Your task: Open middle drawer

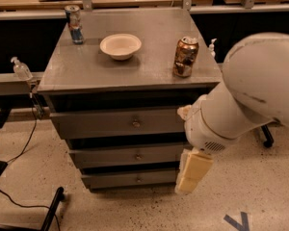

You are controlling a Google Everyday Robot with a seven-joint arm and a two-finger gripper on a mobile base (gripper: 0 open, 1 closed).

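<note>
The grey cabinet (135, 66) has three drawers stacked one above the other. The middle drawer (111, 156) is a long flat grey front with a small round knob (137, 156) at its centre, and it looks pushed in. My white arm (241, 95) comes in from the right and covers the right ends of the drawers. My cream gripper (188, 184) hangs down from the wrist, at the right end of the bottom drawer (125, 179), below and right of the middle knob and touching nothing.
On the cabinet top stand a white bowl (120, 45), a brown can (185, 57) and a blue can (75, 24). The taller top drawer (115, 123) is above. A sanitiser bottle (21, 70) sits left. A chair base (50, 211) is at bottom left.
</note>
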